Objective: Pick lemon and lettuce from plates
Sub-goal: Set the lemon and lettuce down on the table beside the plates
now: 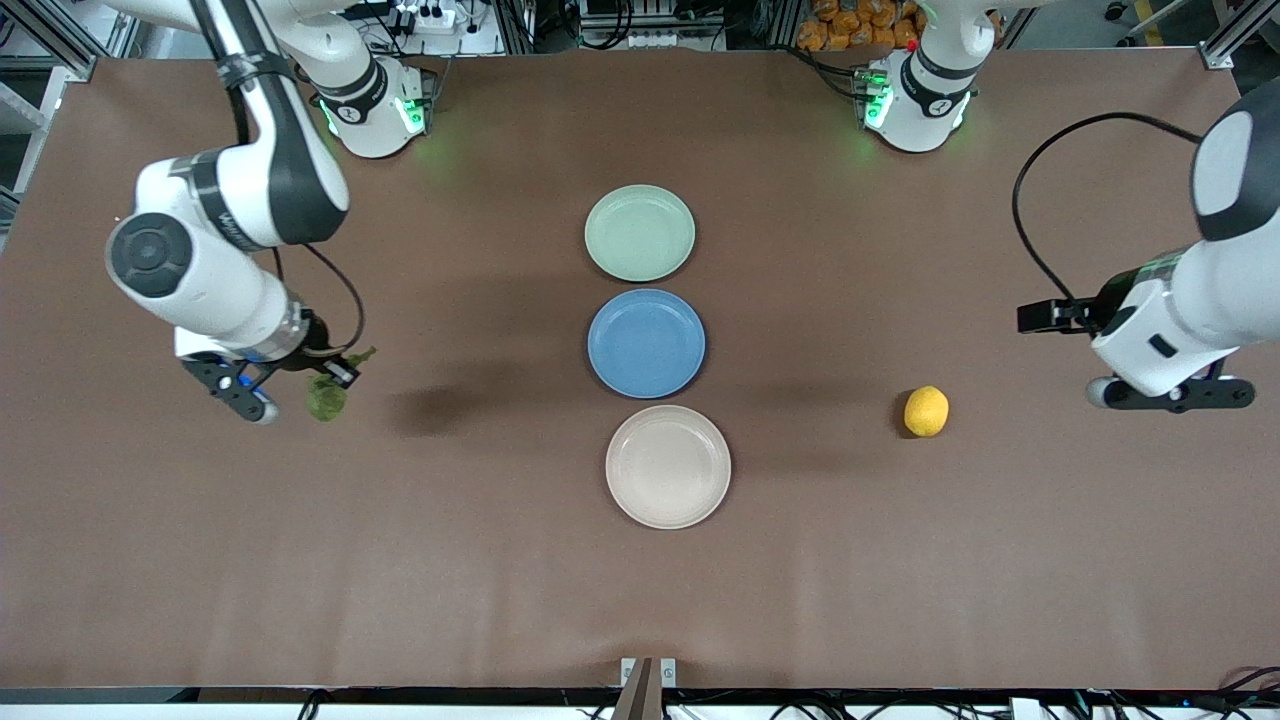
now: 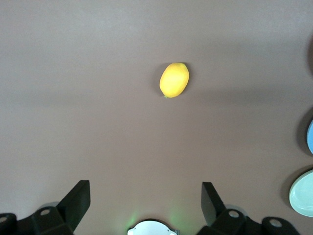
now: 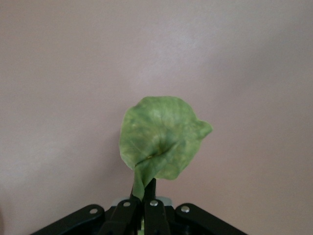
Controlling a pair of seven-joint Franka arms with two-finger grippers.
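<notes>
From the front, three plates lie in a row down the middle of the table (image 1: 200,600): the mint green plate (image 1: 640,232) farthest from the camera, the blue plate (image 1: 646,343) next, the beige plate (image 1: 668,466) nearest. None holds anything. The lemon (image 1: 926,411) sits on the bare table, off toward the left arm's end from the beige plate. The left gripper (image 1: 1170,392) hangs over the table still closer to that end than the lemon. The right gripper (image 1: 300,385) is over the right arm's end, well apart from the blue plate, with the lettuce (image 1: 326,397) dangling from it.

In the left wrist view, the left gripper (image 2: 145,203) stands wide and empty, and the lemon (image 2: 174,80) lies clear of its fingers.

In the right wrist view, the right gripper (image 3: 146,208) pinches the lettuce (image 3: 159,137) by its stem end.
</notes>
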